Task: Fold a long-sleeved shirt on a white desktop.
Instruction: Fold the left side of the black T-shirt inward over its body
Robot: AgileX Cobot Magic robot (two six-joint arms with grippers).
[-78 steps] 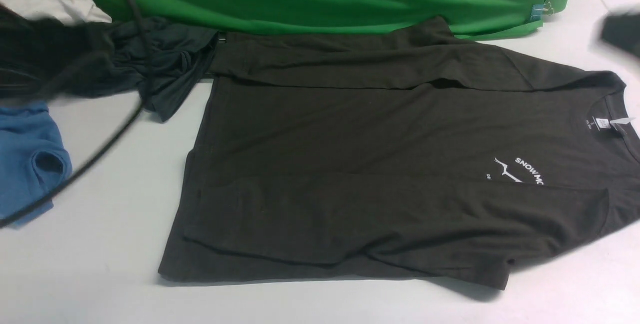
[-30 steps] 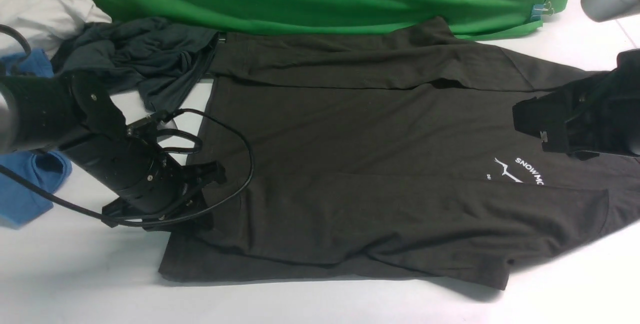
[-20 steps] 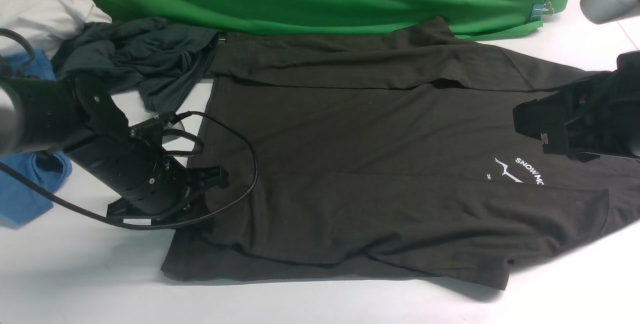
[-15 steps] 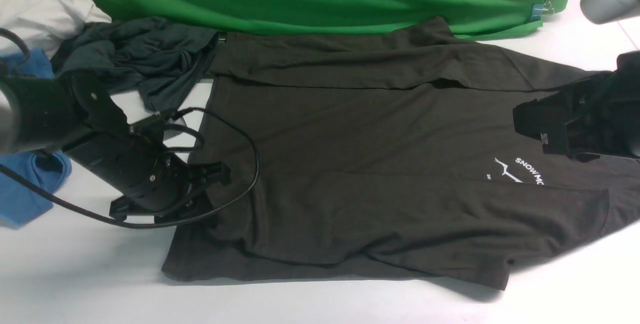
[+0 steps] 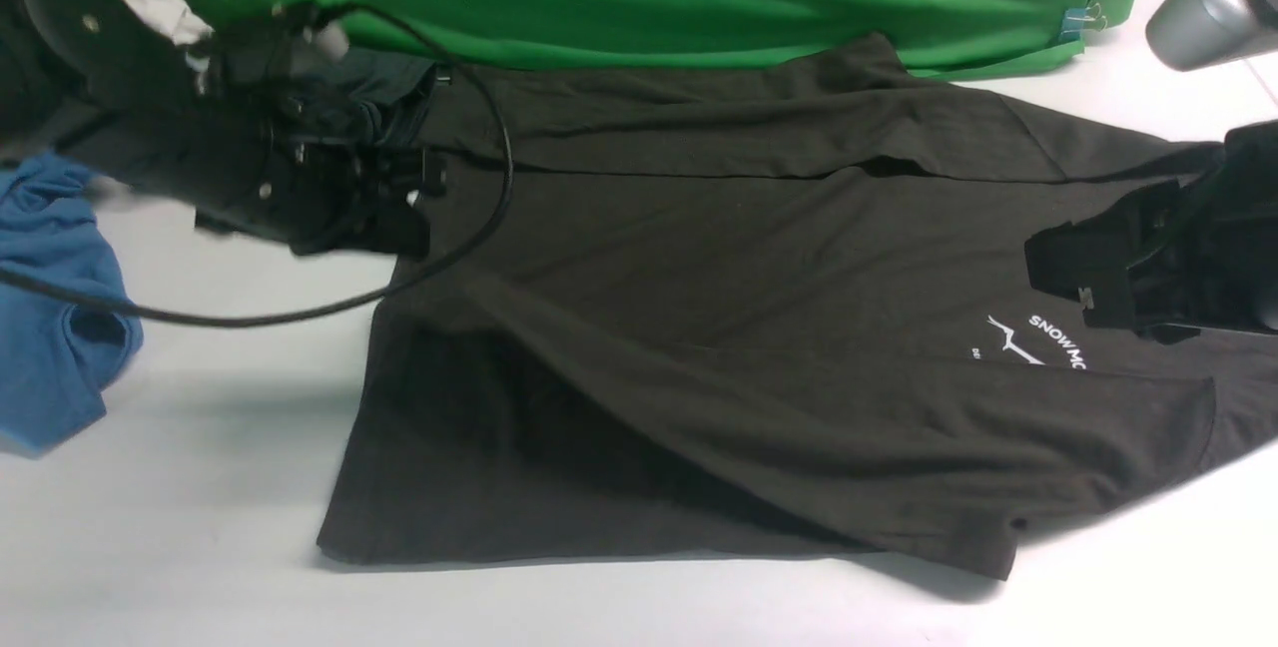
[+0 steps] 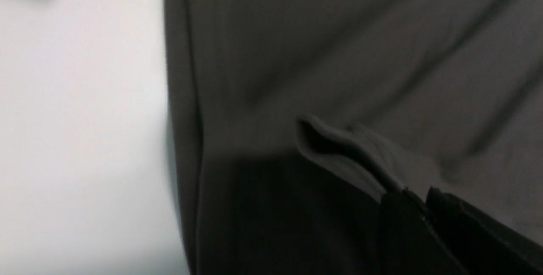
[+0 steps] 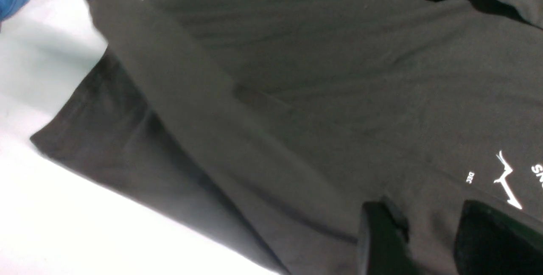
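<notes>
The left gripper [image 5: 404,203] is clamped on the cuff [image 6: 339,147] of the large dark brownish-black cotton long-sleeved shirt [image 5: 759,228]. The left wrist view shows a fold of that cloth pinched between closed fingers.

A second ago this gripper sat low at the near side of the shirt's hem end, closing on the cuff, with the sleeve [image 5: 649,377] lying flat along the body. Now it has risen and swung to the far side. The sleeve runs from the gripper in a taut diagonal band down to the near shoulder, lifted clear of the panel beneath it, which lies in shadow.

The shirt is spread flat on the broad matte white surface [image 5: 200,537], its hem end just below and beside the left gripper and its collar end under the right one.

The right gripper [image 5: 1073,273] has hardly moved. It hangs high over the chest, next to the white "SNOW MO" lettering [image 5: 1056,339], its fingers apart and nothing between them — they do not touch the cloth.

The sleeve looks to be in mid-carry, likely to be laid again across the body; the fold itself is barely begun. A crumpled bright blue garment [image 5: 50,327] lies to the left of the left gripper — worth keeping clear of.
</notes>
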